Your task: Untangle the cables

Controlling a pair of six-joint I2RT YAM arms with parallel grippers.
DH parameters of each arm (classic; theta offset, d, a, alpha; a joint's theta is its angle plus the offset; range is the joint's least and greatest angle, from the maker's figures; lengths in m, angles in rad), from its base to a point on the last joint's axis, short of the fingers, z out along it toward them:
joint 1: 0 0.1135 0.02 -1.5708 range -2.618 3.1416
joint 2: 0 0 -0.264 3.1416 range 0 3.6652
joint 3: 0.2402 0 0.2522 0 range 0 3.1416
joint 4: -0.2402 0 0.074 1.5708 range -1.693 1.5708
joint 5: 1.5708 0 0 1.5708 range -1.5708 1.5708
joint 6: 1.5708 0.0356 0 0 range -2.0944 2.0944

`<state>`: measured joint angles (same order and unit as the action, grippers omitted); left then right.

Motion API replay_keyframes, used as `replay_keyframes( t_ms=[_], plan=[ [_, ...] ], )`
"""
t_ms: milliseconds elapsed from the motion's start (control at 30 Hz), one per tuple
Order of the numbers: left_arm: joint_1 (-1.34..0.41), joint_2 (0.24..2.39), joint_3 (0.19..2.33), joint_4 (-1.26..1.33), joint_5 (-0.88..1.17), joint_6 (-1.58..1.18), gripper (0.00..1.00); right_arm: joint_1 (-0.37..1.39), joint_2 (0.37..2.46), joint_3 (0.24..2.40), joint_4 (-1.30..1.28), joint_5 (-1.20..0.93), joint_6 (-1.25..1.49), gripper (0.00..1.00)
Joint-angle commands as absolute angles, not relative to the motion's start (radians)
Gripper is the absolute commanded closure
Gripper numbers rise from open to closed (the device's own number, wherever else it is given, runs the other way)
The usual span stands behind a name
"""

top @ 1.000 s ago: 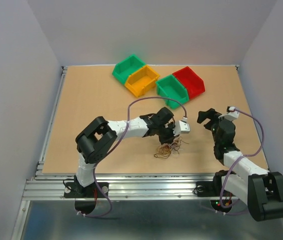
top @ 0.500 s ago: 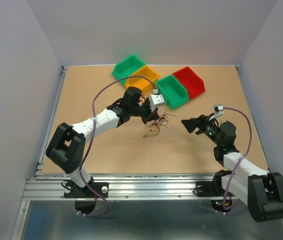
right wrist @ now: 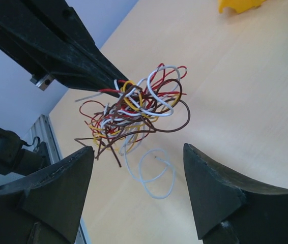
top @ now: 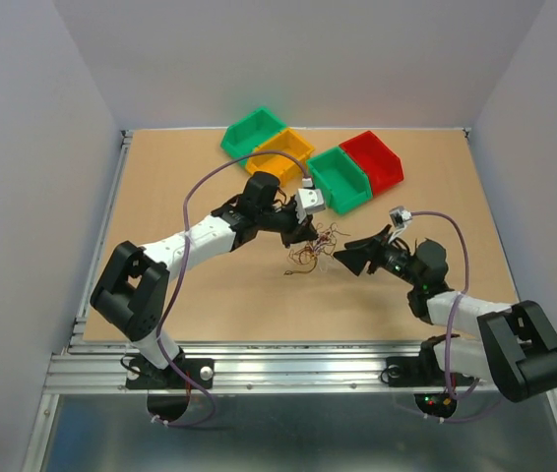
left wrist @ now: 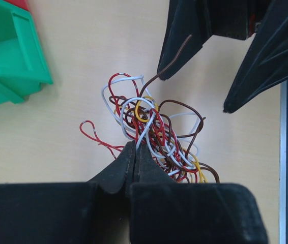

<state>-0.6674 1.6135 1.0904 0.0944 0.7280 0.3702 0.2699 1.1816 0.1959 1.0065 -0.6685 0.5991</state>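
The cables (top: 314, 246) are a small tangle of thin red, white, yellow and dark brown wires, lifted off the table. My left gripper (top: 307, 234) is shut on the tangle's upper edge, and in the left wrist view its tips (left wrist: 135, 148) pinch strands of the cables (left wrist: 154, 124). My right gripper (top: 342, 257) is open just right of the tangle, pointing at it. In the right wrist view the cables (right wrist: 136, 109) hang just beyond that gripper (right wrist: 138, 147), and a white loop dangles between its spread fingers without touching them.
Four small bins stand at the back: green (top: 251, 133), yellow (top: 290, 147), green (top: 342, 180) and red (top: 375, 159). The left arm stretches across the middle of the table. The metal rail (top: 259, 359) runs along the near edge.
The left arm swung the tangle from the near centre up and back toward the bins. The right gripper moved left toward the tangle, and its jaws narrowed a little.
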Motion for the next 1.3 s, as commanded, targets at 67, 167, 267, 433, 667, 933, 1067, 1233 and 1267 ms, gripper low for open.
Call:
replay_keyframes(
  t_ms=[67,167,267,433,667,933,1067,1233,1267],
  plan=[
    [-0.67,1.598,1.103,0.098,0.825,0.38,1.0,0.321,1.273,0.253,1.132,-0.658,0.594,0.31],
    [-0.672,1.594,1.101,0.087,0.86,0.396,1.0,0.347,1.301,0.264,1.141,-0.617,0.588,0.31],
    [-0.681,1.601,1.112,0.058,0.87,0.416,1.0,0.379,1.318,0.273,1.169,-0.604,0.584,0.37],
    [-0.699,1.597,1.117,0.022,0.868,0.446,1.0,0.391,1.336,0.282,1.167,-0.591,0.583,0.76],
    [-0.609,1.471,1.043,0.17,0.689,0.316,1.0,0.391,1.263,0.279,1.001,-0.41,0.555,0.99],
    [-0.439,1.267,0.905,0.36,0.397,0.15,1.0,0.391,1.048,0.261,0.655,-0.005,0.483,1.0],
    [-0.439,1.282,0.914,0.351,0.564,0.172,1.0,0.391,0.977,0.252,0.626,0.006,0.471,1.0],
    [-0.469,1.344,0.957,0.293,0.623,0.202,1.0,0.391,1.005,0.259,0.682,-0.172,0.443,0.9],
    [-0.469,1.344,0.96,0.291,0.614,0.206,1.0,0.391,1.011,0.259,0.692,-0.195,0.443,0.86]
  ],
)
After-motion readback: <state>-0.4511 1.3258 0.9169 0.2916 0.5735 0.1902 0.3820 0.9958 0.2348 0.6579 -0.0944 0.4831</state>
